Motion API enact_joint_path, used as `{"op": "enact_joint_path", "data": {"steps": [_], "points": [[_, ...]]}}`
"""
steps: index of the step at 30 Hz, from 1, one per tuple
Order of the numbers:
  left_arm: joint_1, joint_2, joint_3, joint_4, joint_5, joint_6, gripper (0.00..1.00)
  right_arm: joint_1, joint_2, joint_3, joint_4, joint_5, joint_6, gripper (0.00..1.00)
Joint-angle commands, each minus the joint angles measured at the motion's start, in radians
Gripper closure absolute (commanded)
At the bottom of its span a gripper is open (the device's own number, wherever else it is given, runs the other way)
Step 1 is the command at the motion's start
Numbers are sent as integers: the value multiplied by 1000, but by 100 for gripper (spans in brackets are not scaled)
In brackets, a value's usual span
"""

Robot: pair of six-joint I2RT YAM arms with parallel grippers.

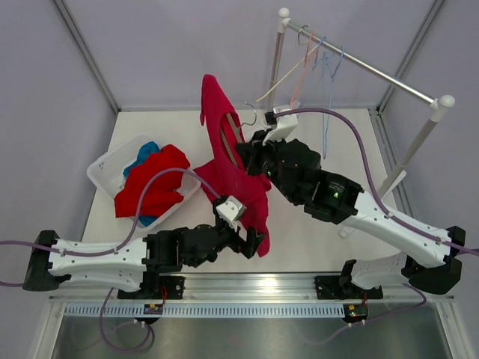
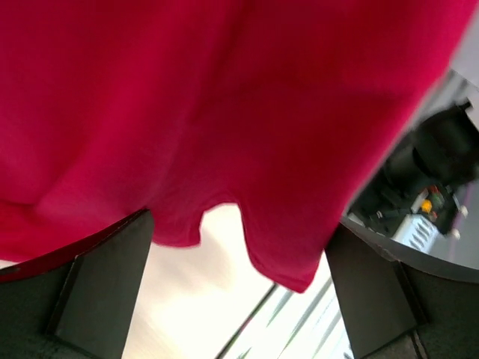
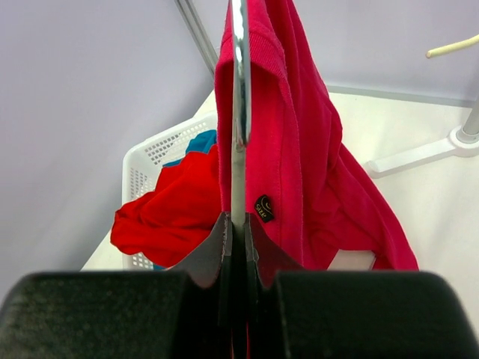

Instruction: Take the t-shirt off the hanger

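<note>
The crimson t-shirt hangs limp on the grey-brown hanger, held up above the table's middle. My right gripper is shut on the hanger's grey bar, with the t-shirt draped along its right side. The silver hook sticks out toward the back. My left gripper is at the t-shirt's lower hem. In the left wrist view its fingers stand wide apart, and the cloth hangs in front with its hem between them, not pinched.
A white basket at the left holds a scarlet garment and teal cloth. A metal rack with thin pink and blue hangers stands at the back right; its foot shows in the right wrist view.
</note>
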Motion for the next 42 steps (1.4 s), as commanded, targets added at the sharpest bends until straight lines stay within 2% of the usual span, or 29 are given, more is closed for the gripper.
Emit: {"op": "enact_joint_path", "data": {"steps": [1,4,5,8,9,15,18,22,27,30,31,33,35,37,40,42], "points": [[-8,11,68,143,-180,28,5,16,-65,-22,61,30,38,100],[-17,45,73,226,-157,47,19,15,-82,-71,86,31,53,100],[-22,57,79,235,-163,50,41,15,-88,-79,92,26,58,100],[-34,88,84,238,-179,47,94,16,-102,-102,134,23,50,100],[-39,86,73,238,-179,45,100,16,-106,-104,146,28,38,100],[-134,53,-54,221,-197,9,100,16,-125,-94,275,69,-86,100],[-201,53,-109,184,-226,-88,100,16,-117,-74,374,85,-154,100],[-228,86,-165,174,-199,-177,100,15,-114,-59,451,94,-215,100],[-241,80,-209,94,-238,-272,100,15,-159,1,352,63,-234,100],[-241,-2,-194,-7,-352,-275,100,15,-234,19,147,39,-170,100],[-241,-59,-180,-45,-390,-245,100,15,-258,15,26,31,-145,100],[-238,-114,-142,-47,-496,-191,100,15,-342,-30,-53,-21,-62,100],[-219,-180,-119,28,-559,-75,100,15,-440,-116,-122,-97,17,100],[-180,-205,-85,174,-564,69,100,15,-500,-195,-144,-160,60,100],[-107,-194,-20,328,-541,207,100,15,-591,-260,-133,-297,128,100],[-58,-164,-1,420,-473,268,100,15,-620,-284,-113,-400,169,100]]}}
